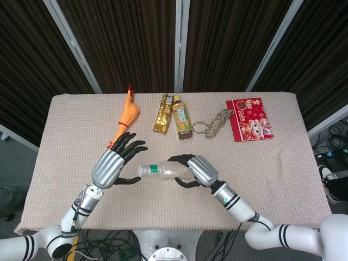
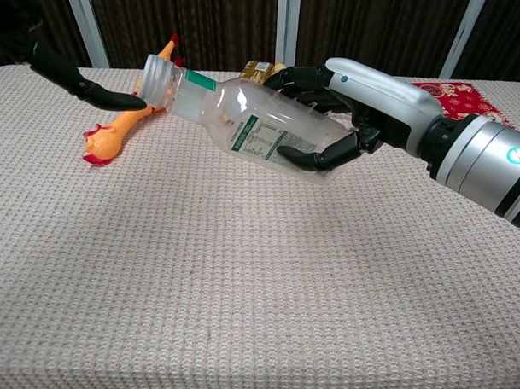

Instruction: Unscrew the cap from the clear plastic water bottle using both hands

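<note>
I have the clear plastic water bottle (image 2: pixel 246 117) lifted off the table in my right hand (image 1: pixel 197 171), lying almost sideways with the neck pointing left and tilted a little upward. The fingers wrap the body from both sides, which leaves the cap (image 2: pixel 160 77) end free and aimed straight at my left hand (image 1: pixel 113 163). I judge that is why it is held so: one hand braces the bottle, the other turns.

The left hand has its fingers spread wide. In the chest view one dark fingertip (image 2: pixel 118 97) touches or nearly touches the bottle just under the cap, but nothing is closed around it yet, so I take the cap to be still on and ungripped.

Room is good here. The bottle hangs over bare cloth near the middle of the table (image 1: pixel 283 163), well away from the near edge. The rubber chicken (image 1: pixel 127 117) lies just beyond the left hand, close enough to brush if I swing that wrist outward. The tea bottle (image 1: pixel 182 117), gold packet (image 1: pixel 161 113), coil of rope (image 1: pixel 215 123) and red calendar (image 1: pixel 249 118) sit along the far side, close together.
</note>
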Robot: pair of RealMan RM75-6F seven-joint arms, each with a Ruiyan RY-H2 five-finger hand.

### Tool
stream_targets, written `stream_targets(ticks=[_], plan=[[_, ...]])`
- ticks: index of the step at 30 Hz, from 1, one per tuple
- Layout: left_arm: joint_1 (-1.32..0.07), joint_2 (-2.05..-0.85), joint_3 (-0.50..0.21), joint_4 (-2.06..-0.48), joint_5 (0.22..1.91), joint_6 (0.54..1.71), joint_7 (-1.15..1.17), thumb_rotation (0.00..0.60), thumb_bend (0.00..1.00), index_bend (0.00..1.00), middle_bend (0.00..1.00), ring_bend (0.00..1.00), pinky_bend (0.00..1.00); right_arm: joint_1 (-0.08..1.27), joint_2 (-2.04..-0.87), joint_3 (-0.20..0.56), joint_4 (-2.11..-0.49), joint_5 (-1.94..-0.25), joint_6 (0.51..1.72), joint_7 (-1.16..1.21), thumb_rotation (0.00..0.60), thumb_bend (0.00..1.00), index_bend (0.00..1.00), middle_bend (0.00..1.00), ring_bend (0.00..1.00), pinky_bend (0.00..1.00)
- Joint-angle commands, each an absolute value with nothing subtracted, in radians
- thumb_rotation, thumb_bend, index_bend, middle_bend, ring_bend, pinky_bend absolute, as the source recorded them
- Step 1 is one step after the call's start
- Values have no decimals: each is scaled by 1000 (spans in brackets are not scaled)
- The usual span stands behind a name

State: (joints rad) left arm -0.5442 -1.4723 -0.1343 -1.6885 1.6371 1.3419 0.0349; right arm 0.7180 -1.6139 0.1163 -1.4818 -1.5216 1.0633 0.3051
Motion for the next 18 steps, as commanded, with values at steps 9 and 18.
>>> stream_targets(ticks=[9,18], plan=[[-543,-1457,-128,-1709,1662,1359,31,600,0,230,163,28,19,723,-1627,114,-1469,-1519,1052,300,600,457,476,494,305,399],[-541,-1458,-122,-1695,1638,1342,29,600,0,230,163,28,19,710,-1608,116,-1486,-1531,1085,305,600,457,476,494,305,399]])
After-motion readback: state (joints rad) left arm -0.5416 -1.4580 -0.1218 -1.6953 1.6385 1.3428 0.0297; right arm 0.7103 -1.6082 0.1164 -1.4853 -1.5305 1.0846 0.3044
